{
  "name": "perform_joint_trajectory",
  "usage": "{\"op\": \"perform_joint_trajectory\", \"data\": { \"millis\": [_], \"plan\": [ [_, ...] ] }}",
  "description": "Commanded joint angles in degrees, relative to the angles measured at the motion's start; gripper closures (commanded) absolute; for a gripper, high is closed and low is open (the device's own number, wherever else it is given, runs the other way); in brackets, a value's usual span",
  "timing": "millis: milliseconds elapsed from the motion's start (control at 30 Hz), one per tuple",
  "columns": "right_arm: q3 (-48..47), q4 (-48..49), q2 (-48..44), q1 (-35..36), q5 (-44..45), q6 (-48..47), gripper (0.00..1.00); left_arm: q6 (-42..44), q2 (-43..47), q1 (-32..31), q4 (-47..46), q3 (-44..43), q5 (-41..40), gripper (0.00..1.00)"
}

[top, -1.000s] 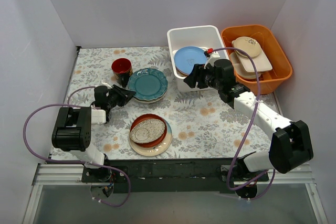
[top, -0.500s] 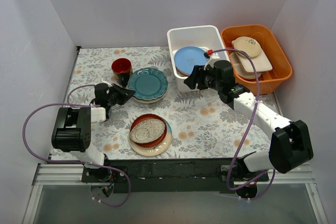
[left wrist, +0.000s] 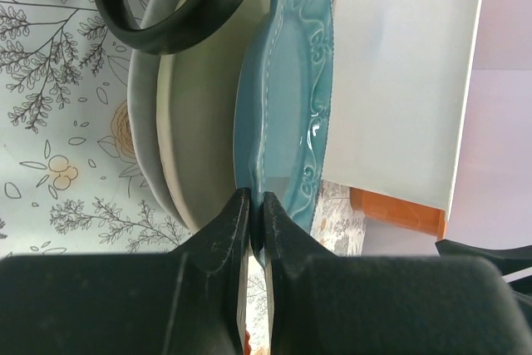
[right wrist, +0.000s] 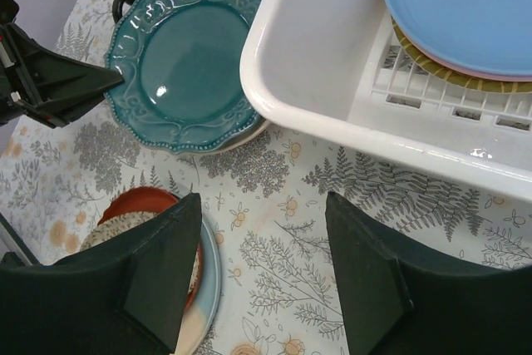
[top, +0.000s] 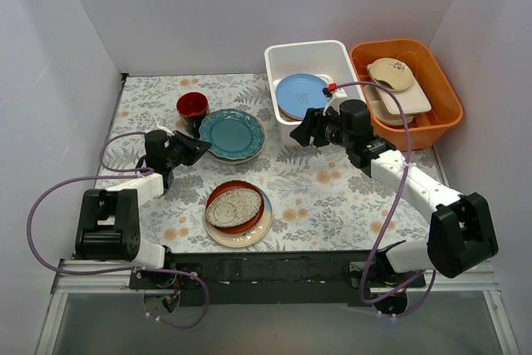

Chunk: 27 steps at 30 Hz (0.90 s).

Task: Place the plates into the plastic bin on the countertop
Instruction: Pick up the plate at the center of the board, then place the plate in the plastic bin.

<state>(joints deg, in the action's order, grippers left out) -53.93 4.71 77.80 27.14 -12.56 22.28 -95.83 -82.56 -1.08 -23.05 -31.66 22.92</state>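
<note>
My left gripper (top: 198, 150) is shut on the near-left rim of the teal plate (top: 232, 133), which lies on a pale cream plate (left wrist: 195, 114); in the left wrist view the jaws pinch the teal plate's (left wrist: 287, 97) edge. My right gripper (top: 309, 128) is open and empty, hovering in front of the white plastic bin (top: 283, 56). The bin holds a light blue plate (top: 301, 94) on a pink-rimmed one (right wrist: 465, 76). A red-brown plate with a speckled oval dish (top: 233, 206) sits on a cream-and-blue plate (top: 249, 234) at the front.
A small dark-red cup (top: 192, 106) stands just behind the teal plate. An orange tub (top: 432, 64) with beige and white dishes stands right of the bin. The patterned countertop (top: 332, 197) shows between the plates and the bin.
My left gripper has moved slightly away from me and lifted the teal plate's rim a little. My right gripper has shifted slightly.
</note>
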Motion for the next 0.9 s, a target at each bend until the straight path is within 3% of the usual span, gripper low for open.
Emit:
{"op": "perform_joint_trajectory", "data": {
  "millis": [0, 333, 867],
  "plan": [
    [1.72, 4.87, -2.39, 0.37, -3.09, 0.57, 0.30, 0.21, 5.30, 0.12, -0.42, -0.34, 1.52, 1.00],
    [5.41, 7.77, -3.97, 2.92, -4.40, 1.36, 0.13, -0.23, 11.63, 0.12, 0.37, 1.42, 4.68, 1.00],
    [14.55, 23.23, 3.14, 6.44, -10.99, 13.31, 0.10, 1.61, 22.71, 0.12, 4.94, 5.03, 8.54, 1.00]
  ]
}}
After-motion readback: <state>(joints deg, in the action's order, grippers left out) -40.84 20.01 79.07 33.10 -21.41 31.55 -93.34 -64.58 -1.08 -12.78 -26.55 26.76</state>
